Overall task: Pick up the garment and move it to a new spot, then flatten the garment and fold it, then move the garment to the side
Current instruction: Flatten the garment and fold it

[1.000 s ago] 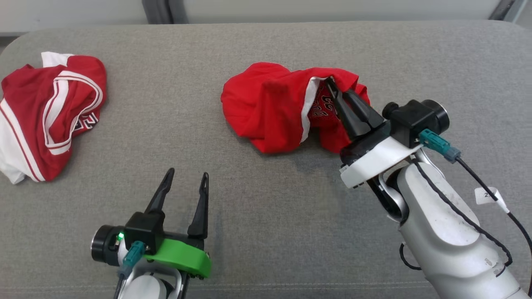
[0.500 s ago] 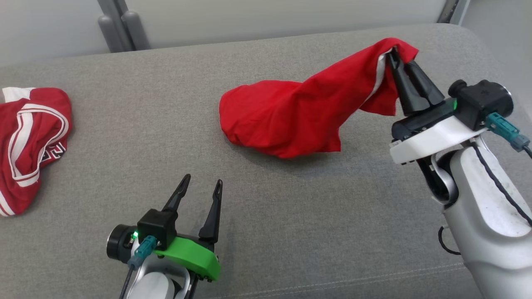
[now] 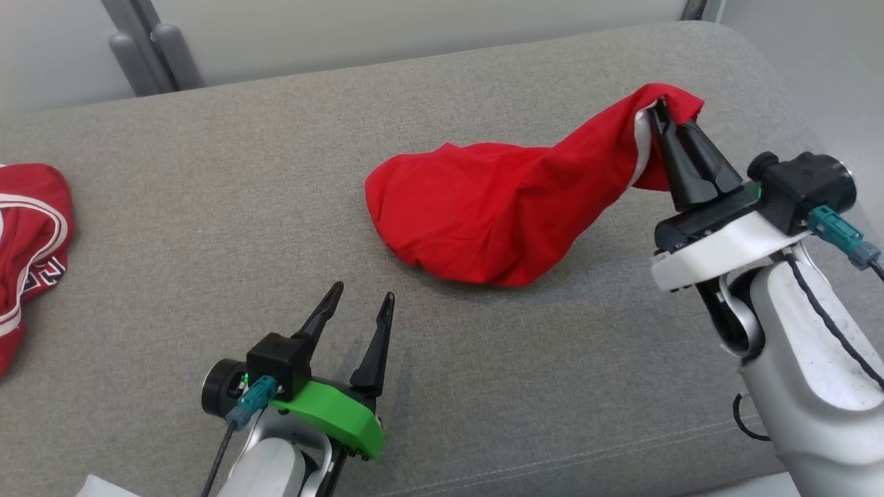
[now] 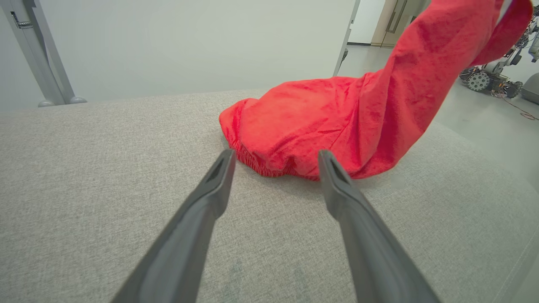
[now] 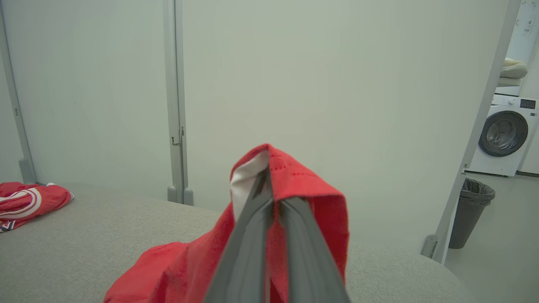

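The red garment (image 3: 497, 207) lies in a heap at the middle of the grey cushion (image 3: 207, 228), with one end stretched up to the right. My right gripper (image 3: 664, 119) is shut on that raised end, next to a white trim. In the right wrist view the cloth (image 5: 303, 185) drapes over my closed fingertips. My left gripper (image 3: 359, 300) stands open near the front edge, short of the heap and holding nothing. In the left wrist view the garment (image 4: 337, 122) lies just beyond my spread fingers (image 4: 219, 176).
A second red and white garment (image 3: 31, 241) lies crumpled at the cushion's far left. The cushion's right edge (image 3: 780, 103) curves off close behind my right gripper. A wall with grey posts (image 3: 145, 55) stands behind the cushion.
My right gripper has lifted the garment's end up and out to the right, stretching the heap. The head camera has shifted, so the second garment sits nearer the left edge. The left gripper stays open.
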### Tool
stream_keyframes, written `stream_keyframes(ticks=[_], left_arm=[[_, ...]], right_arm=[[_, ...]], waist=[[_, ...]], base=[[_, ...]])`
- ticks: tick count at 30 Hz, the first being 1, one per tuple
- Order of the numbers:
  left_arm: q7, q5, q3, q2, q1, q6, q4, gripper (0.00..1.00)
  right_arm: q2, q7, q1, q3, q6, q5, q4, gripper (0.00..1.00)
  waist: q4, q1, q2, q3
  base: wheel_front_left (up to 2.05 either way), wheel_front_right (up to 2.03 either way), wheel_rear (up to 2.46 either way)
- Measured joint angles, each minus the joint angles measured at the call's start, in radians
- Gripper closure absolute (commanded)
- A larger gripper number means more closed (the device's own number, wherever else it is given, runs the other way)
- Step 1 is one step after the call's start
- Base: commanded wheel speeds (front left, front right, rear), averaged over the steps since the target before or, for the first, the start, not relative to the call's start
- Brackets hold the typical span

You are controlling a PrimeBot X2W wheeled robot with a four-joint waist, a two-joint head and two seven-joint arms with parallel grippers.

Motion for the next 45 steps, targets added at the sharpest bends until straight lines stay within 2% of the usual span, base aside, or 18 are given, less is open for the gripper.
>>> stream_keyframes(ticks=[7,17,26,31,36,38,41,45], left_arm=[[0.0,-0.017,-0.016,0.0,-0.008,0.0,0.007,0.0],[0.0,-0.054,-0.03,0.0,-0.012,0.006,0.013,0.0],[0.0,-0.071,-0.019,0.0,-0.017,0.032,-0.003,0.0],[0.0,-0.071,0.017,0.0,-0.022,0.055,-0.008,0.0],[0.0,-0.069,0.031,0.0,-0.022,0.063,-0.007,0.0],[0.0,-0.075,0.016,0.0,-0.022,0.056,-0.007,0.0],[0.0,-0.172,-0.027,0.0,-0.019,0.028,-0.004,0.0],[0.0,-0.242,-0.091,0.0,-0.006,-0.001,0.014,0.0]], right_arm=[[0.018,0.0,-0.04,0.109,0.009,0.001,-0.07,1.0],[0.034,0.014,-0.252,0.26,0.01,0.026,-0.125,1.0],[0.045,0.081,-0.407,0.264,0.01,0.076,-0.09,1.0],[0.019,0.108,-0.41,0.232,0.01,0.107,-0.021,1.0],[0.02,0.111,-0.385,0.233,0.01,0.134,0.018,1.0],[0.019,0.112,-0.375,0.239,0.01,0.144,0.032,1.0],[0.02,0.112,-0.374,0.253,0.01,0.147,0.04,1.0],[0.019,0.109,-0.376,0.265,0.01,0.149,0.051,1.0]], waist=[[0.009,0.0,0.0,-0.001],[0.037,0.0,0.0,-0.015],[0.066,0.0,0.0,-0.016],[0.08,0.0,0.0,-0.007],[0.075,0.0,0.0,0.004],[0.068,0.0,0.0,0.009],[0.056,0.0,0.0,0.018],[0.039,0.0,0.0,0.028]], base=[[0.0,0.0,0.0],[0.0,0.0,0.0],[0.0,0.0,0.0],[0.0,0.0,0.0],[0.0,0.0,0.0],[0.0,0.0,0.0],[0.0,0.0,0.0],[0.0,0.0,0.0]])
